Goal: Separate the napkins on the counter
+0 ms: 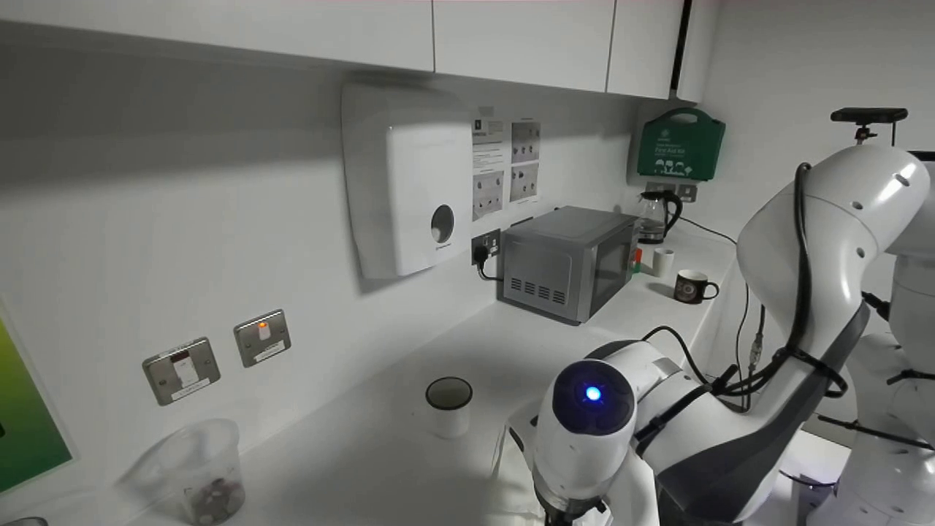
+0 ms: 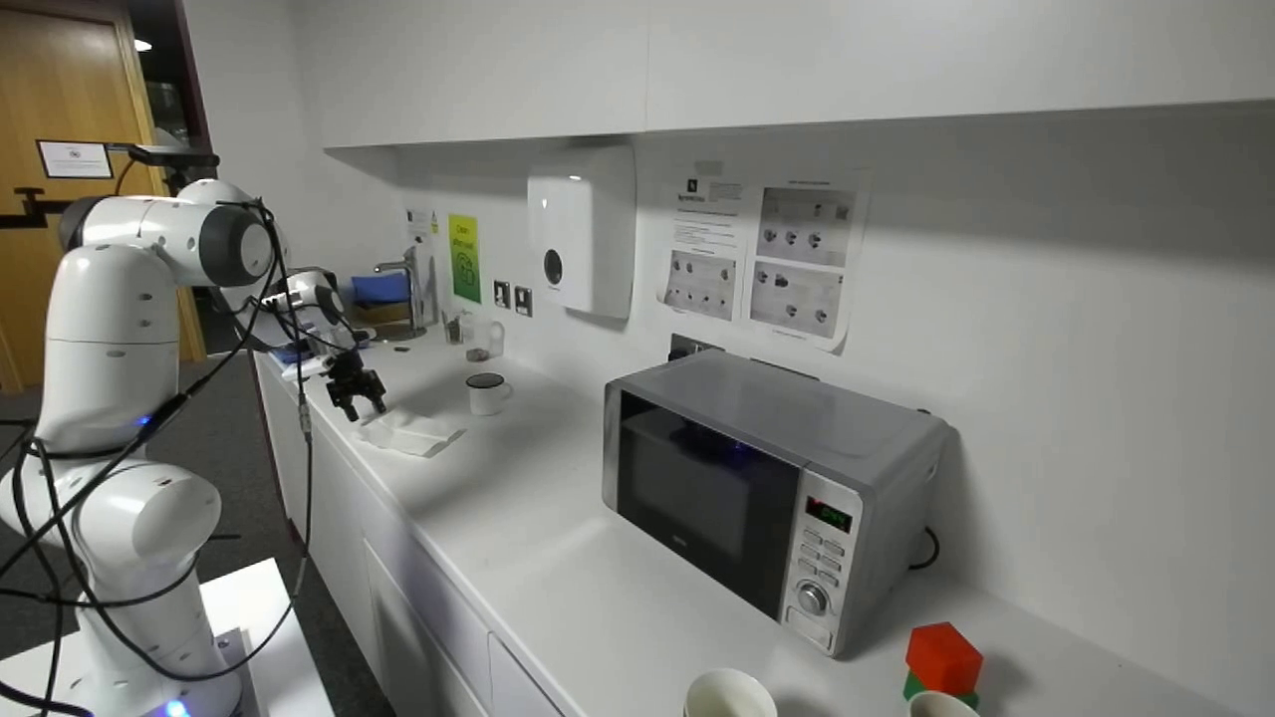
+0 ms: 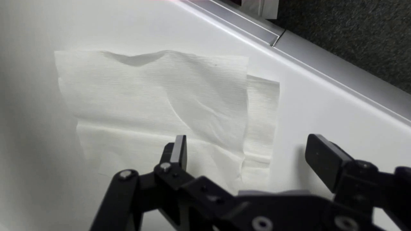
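Two white napkins lie overlapping on the white counter [image 2: 528, 518]. In the wrist view the wrinkled upper napkin [image 3: 144, 86] covers most of the lower napkin [image 3: 261, 122], which shows as a strip along the right side. The stack [image 2: 413, 434] also shows in an exterior view, near the counter's front edge; elsewhere the arm hides much of it. My gripper [image 3: 247, 136] is open and empty above the napkins. Its left finger is over the upper napkin, and its right finger is over bare counter past the lower napkin's right edge. The gripper [image 2: 367, 410] also shows in an exterior view.
A white mug with a dark rim [image 2: 485, 396] stands behind the napkins, toward the wall. A clear plastic container [image 1: 204, 475] is farther along the wall. A microwave [image 2: 717, 498] stands on the counter. The counter's front edge [image 3: 273, 51] runs close beside the napkins.
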Tool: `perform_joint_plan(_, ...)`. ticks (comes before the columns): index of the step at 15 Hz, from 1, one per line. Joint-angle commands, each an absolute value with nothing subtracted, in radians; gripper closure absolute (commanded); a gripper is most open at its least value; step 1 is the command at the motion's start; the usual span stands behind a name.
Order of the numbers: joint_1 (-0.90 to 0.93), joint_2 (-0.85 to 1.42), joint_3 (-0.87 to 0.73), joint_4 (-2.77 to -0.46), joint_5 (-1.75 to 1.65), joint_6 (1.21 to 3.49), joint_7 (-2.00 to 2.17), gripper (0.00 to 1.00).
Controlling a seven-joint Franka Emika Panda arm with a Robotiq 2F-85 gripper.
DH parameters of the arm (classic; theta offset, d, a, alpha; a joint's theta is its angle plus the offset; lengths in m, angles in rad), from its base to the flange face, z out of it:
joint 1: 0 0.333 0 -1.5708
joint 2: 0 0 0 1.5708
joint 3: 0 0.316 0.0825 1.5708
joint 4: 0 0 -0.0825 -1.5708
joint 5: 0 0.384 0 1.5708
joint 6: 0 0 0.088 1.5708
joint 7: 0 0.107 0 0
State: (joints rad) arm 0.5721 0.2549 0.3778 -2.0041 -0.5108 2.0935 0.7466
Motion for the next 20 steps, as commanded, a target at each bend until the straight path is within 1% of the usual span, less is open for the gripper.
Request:
perform_joint_plan(1, 0.609, 0.264, 0.346, -1.988, -0.595, 2.095, 0.803, 0.0)
perform_joint_plan(7, 0.612, 0.256, 0.338, -1.995, -0.674, 2.085, 0.835, 0.0)
perform_joint_plan(9, 0.602, 0.249, 0.343, -1.993, -0.633, 2.065, 0.824, 0.0)
perform_joint_plan(20, 0.6, 0.259, 0.338, -2.003, -0.64, 2.077, 0.811, 0.0)
